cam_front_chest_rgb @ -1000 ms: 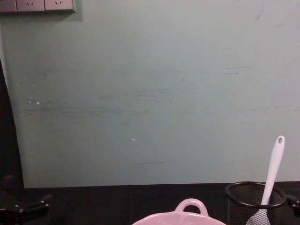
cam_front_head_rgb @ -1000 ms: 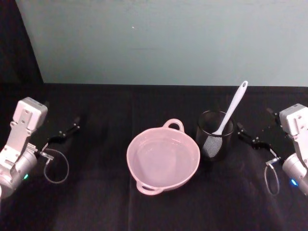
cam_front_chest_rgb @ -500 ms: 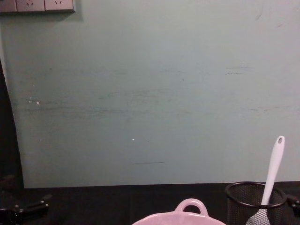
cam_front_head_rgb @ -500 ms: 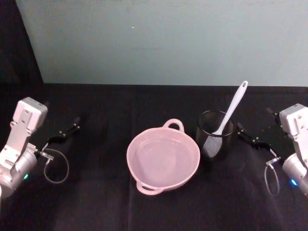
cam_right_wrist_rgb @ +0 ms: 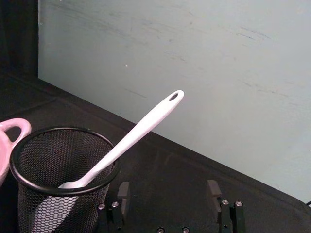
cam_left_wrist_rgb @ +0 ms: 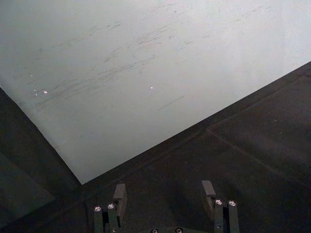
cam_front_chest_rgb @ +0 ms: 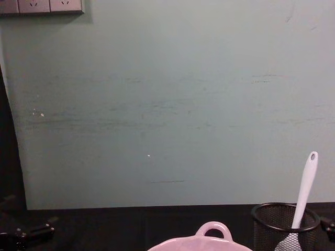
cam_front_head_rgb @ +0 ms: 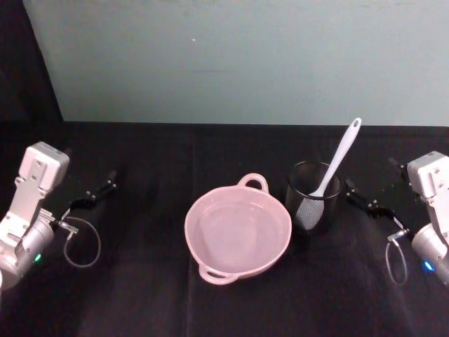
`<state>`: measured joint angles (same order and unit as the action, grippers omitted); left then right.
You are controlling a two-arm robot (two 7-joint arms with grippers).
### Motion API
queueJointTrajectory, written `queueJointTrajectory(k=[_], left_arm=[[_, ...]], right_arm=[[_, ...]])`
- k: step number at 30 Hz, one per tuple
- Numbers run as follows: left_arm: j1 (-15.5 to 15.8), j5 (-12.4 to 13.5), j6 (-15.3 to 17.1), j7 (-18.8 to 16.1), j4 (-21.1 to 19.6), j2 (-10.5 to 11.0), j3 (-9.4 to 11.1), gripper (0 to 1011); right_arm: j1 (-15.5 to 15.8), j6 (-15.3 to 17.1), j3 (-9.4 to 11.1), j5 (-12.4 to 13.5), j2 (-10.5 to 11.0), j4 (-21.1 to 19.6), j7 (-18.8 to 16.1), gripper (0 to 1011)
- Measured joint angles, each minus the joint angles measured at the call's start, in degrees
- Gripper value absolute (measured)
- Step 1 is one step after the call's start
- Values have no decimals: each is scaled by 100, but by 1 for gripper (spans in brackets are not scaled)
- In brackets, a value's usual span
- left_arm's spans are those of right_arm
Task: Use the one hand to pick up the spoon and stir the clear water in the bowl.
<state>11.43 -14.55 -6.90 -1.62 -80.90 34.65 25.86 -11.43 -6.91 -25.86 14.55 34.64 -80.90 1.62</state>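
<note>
The pale pink bowl [cam_front_head_rgb: 238,228] sits mid-table with clear water in it; its loop handle [cam_front_chest_rgb: 213,230] shows in the chest view. The white spoon [cam_front_head_rgb: 339,160] stands head-down in a black wire-mesh cup [cam_front_head_rgb: 313,203] just right of the bowl, its handle leaning up and to the right. From the right wrist the spoon [cam_right_wrist_rgb: 141,130] and the cup [cam_right_wrist_rgb: 60,170] lie ahead of my right gripper [cam_right_wrist_rgb: 168,191], which is open and empty. In the head view the right gripper [cam_front_head_rgb: 370,184] rests right of the cup, apart from it. My left gripper [cam_front_head_rgb: 90,180] stays parked far left, open and empty [cam_left_wrist_rgb: 164,194].
A black cloth [cam_front_head_rgb: 140,281] covers the table. A pale green wall panel [cam_front_head_rgb: 245,56] stands along the back edge. Grey cable loops hang by each wrist [cam_front_head_rgb: 83,242]. Bare cloth lies in front of the bowl and between the bowl and the left arm.
</note>
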Motion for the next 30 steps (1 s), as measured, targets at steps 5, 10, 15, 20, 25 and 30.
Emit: queueJointTrajectory(k=[5, 10, 15, 20, 25, 30], left_arm=[[0, 0, 0, 0, 0, 0, 0, 1005], [0, 0, 0, 0, 0, 0, 0, 1005], [0, 0, 0, 0, 0, 0, 0, 1005], [0, 0, 0, 0, 0, 0, 0, 1005], [0, 0, 0, 0, 0, 0, 0, 1005], [0, 0, 0, 0, 0, 0, 0, 1005]], right_arm=[[0, 0, 0, 0, 0, 0, 0, 1002], [0, 0, 0, 0, 0, 0, 0, 1002], [0, 0, 0, 0, 0, 0, 0, 1002], [0, 0, 0, 0, 0, 0, 0, 1002], [0, 0, 0, 0, 0, 0, 0, 1002], [0, 0, 0, 0, 0, 0, 0, 1002]])
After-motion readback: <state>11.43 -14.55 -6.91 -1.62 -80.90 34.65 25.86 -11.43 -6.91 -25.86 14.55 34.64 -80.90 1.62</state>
